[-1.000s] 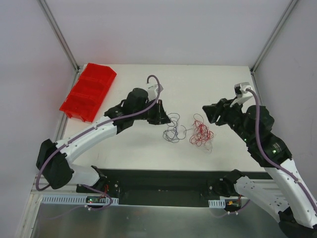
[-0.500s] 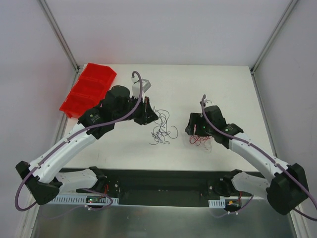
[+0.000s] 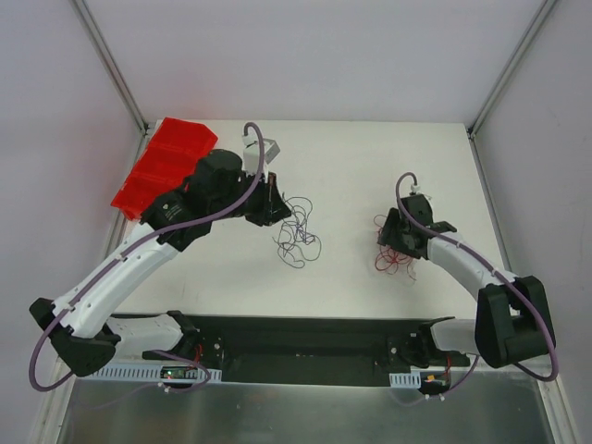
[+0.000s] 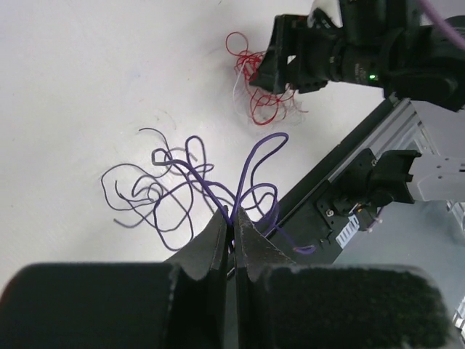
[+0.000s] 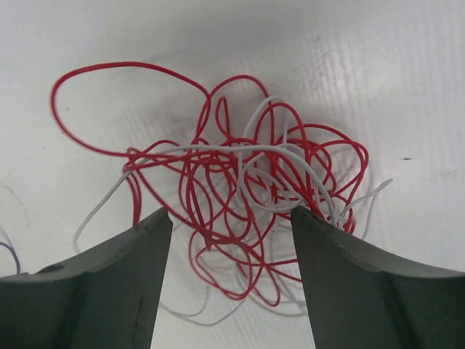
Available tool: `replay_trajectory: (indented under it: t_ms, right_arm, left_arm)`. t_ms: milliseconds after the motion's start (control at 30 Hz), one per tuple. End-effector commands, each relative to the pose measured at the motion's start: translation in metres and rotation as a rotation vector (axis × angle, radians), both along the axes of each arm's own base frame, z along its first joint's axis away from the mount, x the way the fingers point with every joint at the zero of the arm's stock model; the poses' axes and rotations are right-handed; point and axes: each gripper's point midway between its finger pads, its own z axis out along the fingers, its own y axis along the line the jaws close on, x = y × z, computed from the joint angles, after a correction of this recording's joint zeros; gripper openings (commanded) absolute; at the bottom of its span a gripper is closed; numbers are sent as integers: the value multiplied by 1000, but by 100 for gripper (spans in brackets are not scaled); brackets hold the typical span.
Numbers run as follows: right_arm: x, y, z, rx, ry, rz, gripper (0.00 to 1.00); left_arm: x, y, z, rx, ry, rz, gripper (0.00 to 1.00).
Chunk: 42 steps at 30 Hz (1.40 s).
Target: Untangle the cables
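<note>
The left gripper is shut tight, and it pinches a few strands of the purple wires right at its tips. From that pinch the purple wires fan out in loose loops over the white table. Some loops lie flat on it. It is hard to tell how many of the others are lifted off. Seen from above, the left gripper is near the middle of the table, and the purple wires sit just beside it, toward the right. The red wires make a small curly heap of their own, well apart from the purple ones, on the right side of the table. A few pale wires are mixed into the red heap. The right gripper is open wide and held low over this heap. One finger is on each side of it, and the fingers are not squeezing anything. From above, the right gripper covers part of the red wires. A red tray sits at the far left edge of the table.
</note>
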Motion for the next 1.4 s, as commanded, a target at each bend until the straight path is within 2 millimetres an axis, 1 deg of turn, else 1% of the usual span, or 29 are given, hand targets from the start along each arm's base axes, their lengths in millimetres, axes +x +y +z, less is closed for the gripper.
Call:
replay_trajectory:
  t_ms: [0, 100, 167, 200, 300, 367, 400, 433, 467, 500, 533, 567, 633, 700, 767, 867, 900, 933, 1000, 1033, 1133, 1200, 1267, 1367]
  right_arm:
    - [18, -18, 38, -131, -84, 26, 70]
    - [17, -8, 66, -153, -174, 112, 72]
    - [14, 12, 80, -137, -237, 201, 74]
    - [14, 31, 85, -93, -265, 265, 75]
    - [11, 91, 90, 63, -314, 451, 75]
    - [11, 129, 90, 156, -308, 557, 75]
    - [11, 147, 82, 196, -277, 601, 74]
    - [12, 157, 80, 219, -266, 619, 74]
    - [16, 172, 80, 261, -275, 649, 72]
    - [18, 184, 74, 285, -262, 672, 71]
    - [20, 196, 73, 308, -269, 698, 69]
    - [22, 203, 61, 301, -243, 707, 67]
    - [23, 214, 51, 282, -221, 732, 64]
    - [22, 219, 38, 259, -199, 739, 62]
    - [20, 223, 28, 241, -178, 741, 57]
    - [18, 223, 10, 201, -152, 721, 46]
    - [19, 221, 5, 176, -151, 710, 40]
    - [20, 219, 0, 149, -152, 702, 38]
    - [23, 216, -6, 105, -161, 691, 36]
    - [27, 211, -8, 62, -172, 673, 36]
    - [30, 206, -7, -1, -189, 666, 38]
    - [27, 204, -5, -5, -187, 676, 40]
    - [25, 199, -5, -18, -176, 664, 42]
    - [26, 196, -5, -25, -179, 653, 43]
  left_arm:
    - [8, -5, -42, 77, 127, 5, 0]
    - [10, 0, -64, 107, 184, 28, 0]
    - [8, 6, -73, 120, 191, 34, 0]
    - [6, 8, -78, 129, 195, 37, 0]
    - [1, 17, -87, 139, 201, 59, 0]
    - [-3, 21, -91, 138, 205, 72, 0]
    - [-4, 23, -92, 136, 207, 78, 0]
    - [-7, 25, -94, 134, 210, 80, 0]
    - [-9, 26, -95, 130, 213, 84, 0]
    - [-11, 27, -96, 126, 217, 86, 0]
    - [-13, 28, -97, 121, 223, 89, 0]
    - [-15, 28, -98, 114, 230, 87, 0]
    - [-19, 28, -100, 102, 238, 79, 0]
    - [-22, 30, -102, 96, 243, 79, 0]
    - [-25, 29, -101, 78, 239, 74, 0]
    - [-27, 31, -100, 62, 231, 75, 0]
    - [-27, 31, -100, 59, 225, 79, 0]
    - [-26, 32, -99, 57, 220, 83, 0]
    - [-28, 32, -98, 50, 220, 81, 0]
    - [-29, 32, -98, 49, 221, 77, 0]
    - [-31, 33, -96, 39, 216, 75, 0]
    - [-32, 34, -96, 37, 217, 79, 0]
    - [-32, 36, -96, 33, 215, 87, 0]
    - [-32, 36, -94, 30, 213, 88, 0]
